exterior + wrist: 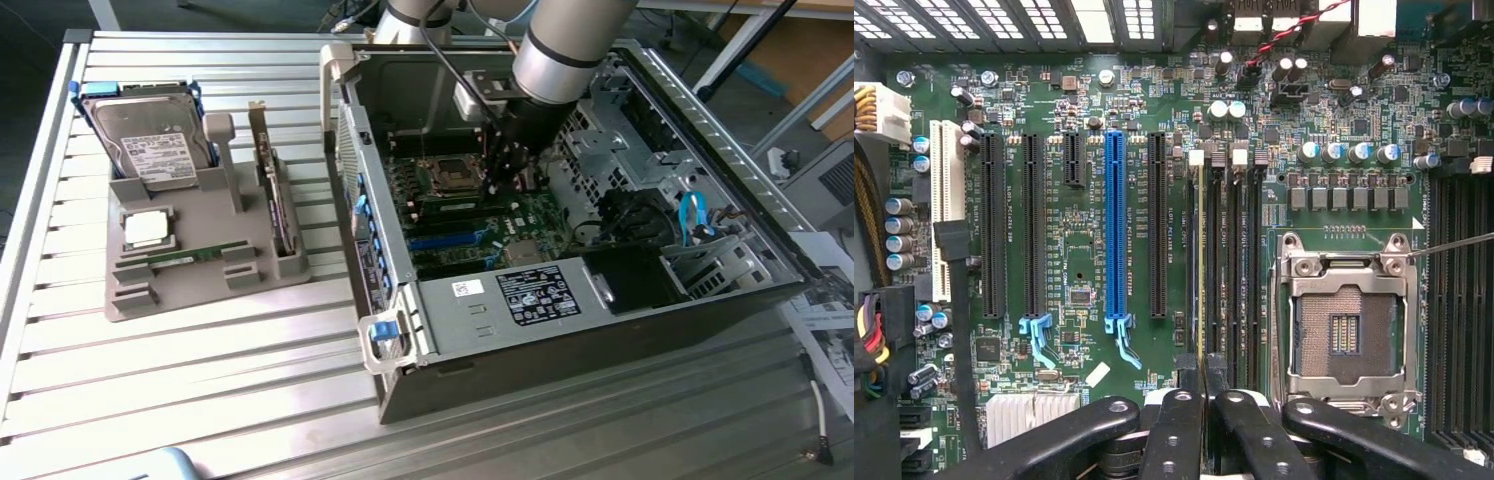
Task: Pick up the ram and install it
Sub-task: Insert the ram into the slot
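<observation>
The ram (1201,260) appears edge-on as a thin pale line running out from between my fingertips. It lies along the memory slot closest to the black expansion slots. I cannot tell whether it sits in that slot or hangs just above it. My gripper (1201,385) is shut on the ram, with a black finger (1176,430) on either side. In the exterior view the gripper (505,185) reaches down into the open computer case (400,330), over the motherboard (461,235) beside the processor socket (447,175).
More memory slots (1234,250) and the open processor socket (1344,330) lie beside the ram. A grey tray (200,290) at the exterior view's left holds a hard drive (147,140), a silver processor (147,228), an upright card (276,200) and a thin green stick (183,257).
</observation>
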`<state>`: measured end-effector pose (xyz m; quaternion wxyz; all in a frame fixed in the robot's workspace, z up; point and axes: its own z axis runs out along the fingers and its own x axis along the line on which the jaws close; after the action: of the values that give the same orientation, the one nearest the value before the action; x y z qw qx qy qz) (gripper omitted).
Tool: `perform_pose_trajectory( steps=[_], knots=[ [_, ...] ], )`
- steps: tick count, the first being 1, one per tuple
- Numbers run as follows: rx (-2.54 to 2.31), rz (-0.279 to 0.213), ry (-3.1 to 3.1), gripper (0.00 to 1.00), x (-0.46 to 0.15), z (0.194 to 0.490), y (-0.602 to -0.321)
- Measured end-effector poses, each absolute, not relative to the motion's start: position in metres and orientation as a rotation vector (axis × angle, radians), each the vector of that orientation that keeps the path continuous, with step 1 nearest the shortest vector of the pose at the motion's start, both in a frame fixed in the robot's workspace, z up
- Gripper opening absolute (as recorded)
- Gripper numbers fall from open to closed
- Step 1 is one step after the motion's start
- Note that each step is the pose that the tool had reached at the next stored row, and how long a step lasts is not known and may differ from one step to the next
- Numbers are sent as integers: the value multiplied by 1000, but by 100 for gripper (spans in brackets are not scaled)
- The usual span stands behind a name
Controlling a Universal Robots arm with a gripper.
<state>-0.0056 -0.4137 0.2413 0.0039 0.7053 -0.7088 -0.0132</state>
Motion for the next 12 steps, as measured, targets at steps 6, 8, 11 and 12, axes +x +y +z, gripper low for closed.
perform_pose_trajectory(
  steps=[6, 8, 11, 12],
  knots=[
    [2210, -41, -2221, 12, -6, 242, -412],
    [2210, -41, -2221, 12, -6, 242, -413],
    [2210, -41, -2221, 12, -6, 242, -413],
    [2210, -41, -2221, 12, -6, 242, -413]
  ],
)
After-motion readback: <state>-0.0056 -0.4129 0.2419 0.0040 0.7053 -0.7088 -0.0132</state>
